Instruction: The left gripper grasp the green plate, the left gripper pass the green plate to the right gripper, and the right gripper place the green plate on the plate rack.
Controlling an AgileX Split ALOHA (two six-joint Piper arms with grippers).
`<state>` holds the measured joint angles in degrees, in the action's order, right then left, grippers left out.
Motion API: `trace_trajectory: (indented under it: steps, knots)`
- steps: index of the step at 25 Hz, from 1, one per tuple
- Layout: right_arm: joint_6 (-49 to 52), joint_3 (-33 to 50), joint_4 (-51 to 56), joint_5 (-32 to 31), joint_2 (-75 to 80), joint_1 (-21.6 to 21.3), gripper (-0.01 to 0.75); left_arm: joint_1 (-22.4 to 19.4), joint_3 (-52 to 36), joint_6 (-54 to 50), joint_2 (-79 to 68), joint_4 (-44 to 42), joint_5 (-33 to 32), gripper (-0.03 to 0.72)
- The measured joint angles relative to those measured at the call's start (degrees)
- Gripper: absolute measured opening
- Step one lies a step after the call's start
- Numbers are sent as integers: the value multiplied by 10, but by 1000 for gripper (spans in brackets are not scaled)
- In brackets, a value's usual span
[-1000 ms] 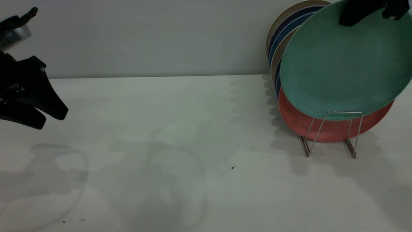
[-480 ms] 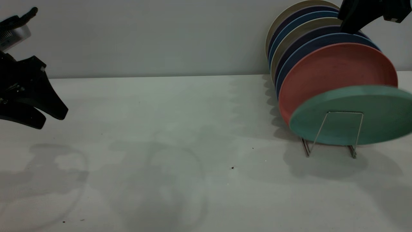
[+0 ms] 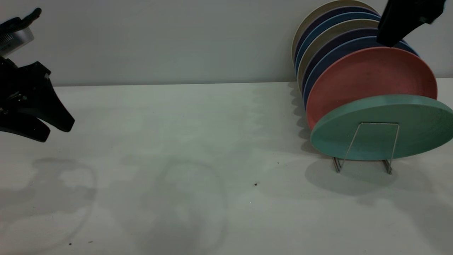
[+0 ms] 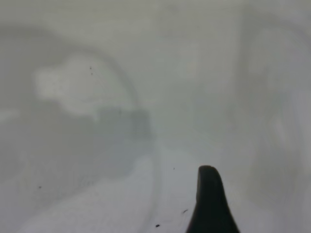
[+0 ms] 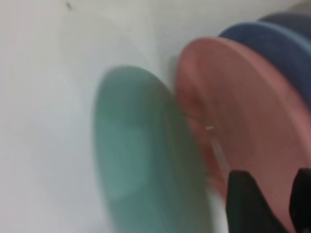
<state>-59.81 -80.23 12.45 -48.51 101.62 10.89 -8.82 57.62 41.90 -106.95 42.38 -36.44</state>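
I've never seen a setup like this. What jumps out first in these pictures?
The row of coloured plates at the right of the table: the green plate leans tilted at the front of the plate rack, ahead of a salmon-pink plate and blue ones. The right gripper hangs above them, holding nothing. The left gripper waits open at the far left.

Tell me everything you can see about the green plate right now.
The round, matte teal-green plastic-looking plate has a low raised rim. It sits at the front of the thin silver wire rack, tipped steeply forward, its top edge leaning away from the salmon-pink plate behind. A front wire loop crosses its face. No hand holds it; the right hand is above.
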Motion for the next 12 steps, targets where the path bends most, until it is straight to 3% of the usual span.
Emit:
trace_trajectory:
  steps: [7, 12]
  knots:
    - [480, -2, -29, -45, -28, 0, 239, 0, 18, -98, 22, -115, -3, 539]
    - [608, -4, -106, -136, -46, 0, 239, 0, 27, -167, 97, -195, -22, 511]
